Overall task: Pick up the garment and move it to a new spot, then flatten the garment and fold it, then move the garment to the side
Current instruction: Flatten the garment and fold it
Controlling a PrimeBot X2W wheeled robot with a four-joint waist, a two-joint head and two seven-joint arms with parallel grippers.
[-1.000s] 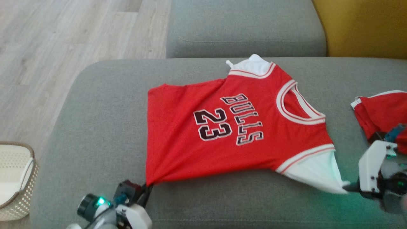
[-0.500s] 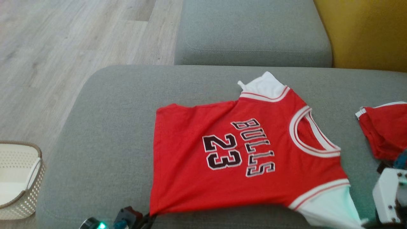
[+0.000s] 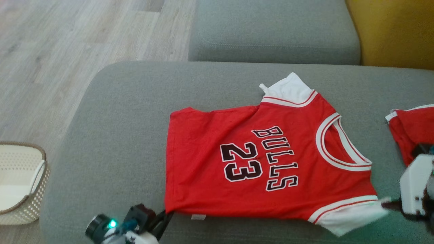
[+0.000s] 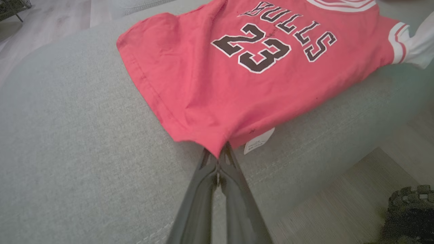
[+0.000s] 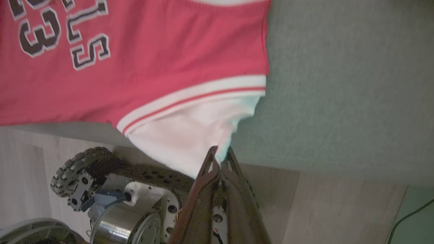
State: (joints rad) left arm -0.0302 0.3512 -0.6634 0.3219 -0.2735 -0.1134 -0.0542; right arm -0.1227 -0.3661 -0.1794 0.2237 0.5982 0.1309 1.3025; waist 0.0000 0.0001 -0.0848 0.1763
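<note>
Pinching the red jersey by its hem corner, the left end effector has both fingers pressed together on the cloth. Rightward from it the jersey lies spread, print up, on the grey cushion, reaching the right end effector, which nips the white sleeve tip. Just beyond that lies what may be another red garment.

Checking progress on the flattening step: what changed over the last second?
The jersey slid toward the robot: its far white sleeve has left the seat's back edge, and a white tag now shows under the near hem. The left hand stays shut on the hem corner, the right hand on the near white sleeve.
</note>
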